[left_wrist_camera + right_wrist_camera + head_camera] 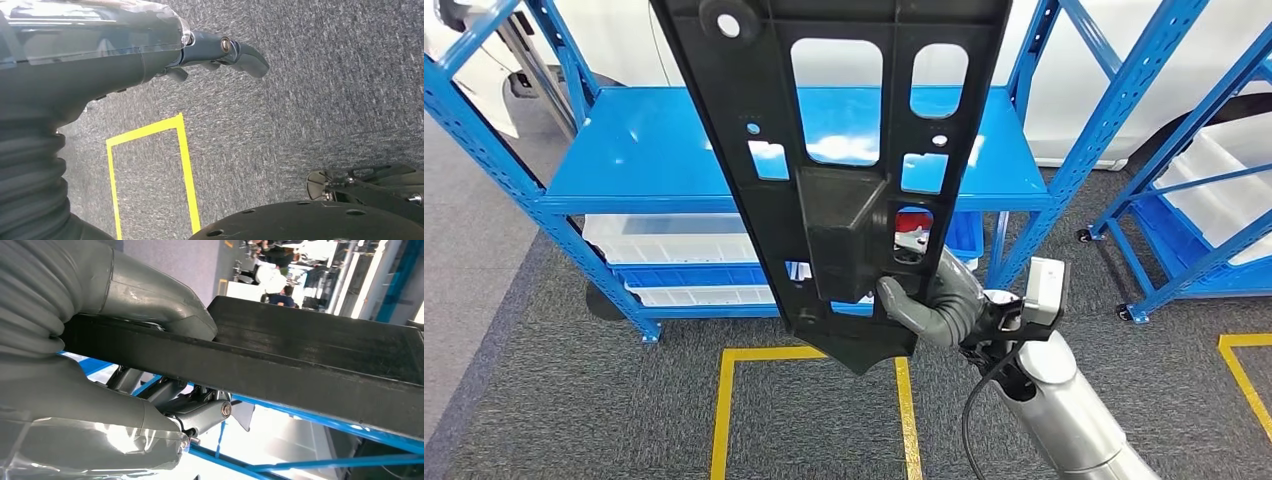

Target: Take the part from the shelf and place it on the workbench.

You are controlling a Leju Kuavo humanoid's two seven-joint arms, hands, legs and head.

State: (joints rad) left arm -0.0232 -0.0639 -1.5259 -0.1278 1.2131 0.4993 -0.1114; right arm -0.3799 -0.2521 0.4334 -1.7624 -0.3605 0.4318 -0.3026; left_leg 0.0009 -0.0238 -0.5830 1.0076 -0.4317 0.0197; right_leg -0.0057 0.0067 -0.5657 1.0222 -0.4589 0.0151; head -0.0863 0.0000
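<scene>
My right hand grips a long flat black plastic part near its lower end and holds it upright in front of the blue shelf. The part has several cut-out windows and a raised box in its middle. From the right wrist the part appears as a dark bar clamped between the thumb and the fingers of my right hand. My left hand hangs over the grey carpet, fingers loosely extended, nothing in it.
The blue shelf's top board is bare; white bins sit on its lower levels. A second blue rack stands at the right. Yellow tape outlines mark the grey carpet. People stand far off.
</scene>
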